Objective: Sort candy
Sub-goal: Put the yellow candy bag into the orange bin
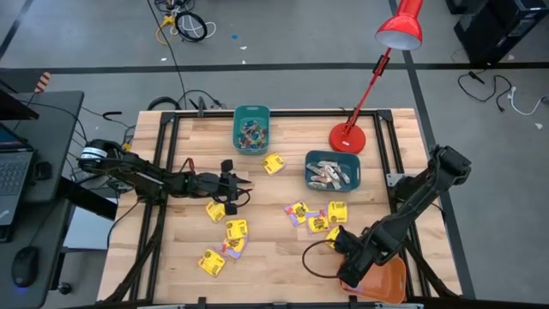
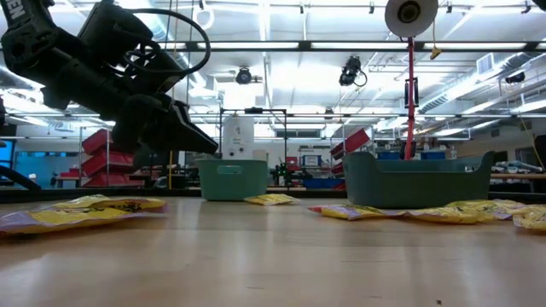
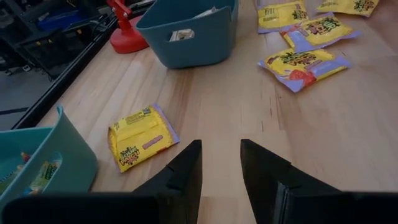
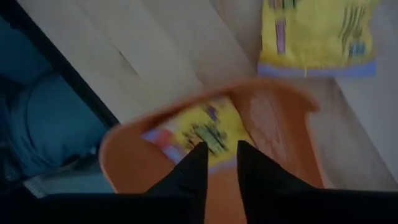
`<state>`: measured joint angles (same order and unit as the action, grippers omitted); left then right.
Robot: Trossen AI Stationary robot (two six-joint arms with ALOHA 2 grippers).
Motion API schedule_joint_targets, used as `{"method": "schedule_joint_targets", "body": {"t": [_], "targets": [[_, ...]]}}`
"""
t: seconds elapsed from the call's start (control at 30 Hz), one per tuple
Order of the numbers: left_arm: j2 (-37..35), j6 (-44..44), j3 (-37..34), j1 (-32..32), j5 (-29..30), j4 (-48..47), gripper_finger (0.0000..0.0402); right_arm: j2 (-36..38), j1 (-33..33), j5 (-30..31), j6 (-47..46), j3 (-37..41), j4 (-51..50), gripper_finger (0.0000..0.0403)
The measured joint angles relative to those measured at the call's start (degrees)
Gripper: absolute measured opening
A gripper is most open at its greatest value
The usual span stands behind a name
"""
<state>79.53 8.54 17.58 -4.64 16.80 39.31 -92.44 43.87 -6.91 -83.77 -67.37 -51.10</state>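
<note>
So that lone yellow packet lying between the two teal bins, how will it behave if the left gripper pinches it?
The yellow packet lies flat with crinkled edges, so it is probably floppy and will sag from the left gripper. It looks thin and likely light. Its glossy wrapper may slide on the wooden table if pushed.

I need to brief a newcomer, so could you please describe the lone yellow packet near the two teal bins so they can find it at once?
Start at the red lamp base at the table's far edge. Left of it stands one teal bin, and in front of it another; the packet lies flat between them. It lies alone, while the other yellow packets sit in clusters nearer the arms.
</note>
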Motion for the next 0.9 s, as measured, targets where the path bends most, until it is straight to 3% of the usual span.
{"method": "schedule_joint_targets", "body": {"t": [0.17, 0.47, 0.57, 0.73, 0.9], "targets": [[0.0, 1.6, 0.0, 0.0, -0.1, 2.3, 0.0113, 3.5, 0.1, 10.1, 2.5, 0.0, 1.9, 0.009], [0.0, 4.6, 0.0, -2.3, -0.8, 7.6, 0.0113, 13.6, -3.4, 36.9, 14.5, 0.0, 2.6, 0.0081], [-0.1, 5.9, 0.2, -3.0, -0.8, 8.1, 0.0113, 16.0, -8.6, 37.0, 23.5, 0.0, 6.4, 0.0079], [-0.1, 6.3, 0.5, -3.2, -0.7, 7.9, 0.0113, 14.9, -17.3, 27.5, 42.4, 0.0, 16.2, 0.0078], [-0.1, 6.3, 0.5, -3.7, -0.5, 6.8, 0.0113, 14.8, -22.8, 23.6, 48.9, 0.0, 17.0, 0.0073]]}}
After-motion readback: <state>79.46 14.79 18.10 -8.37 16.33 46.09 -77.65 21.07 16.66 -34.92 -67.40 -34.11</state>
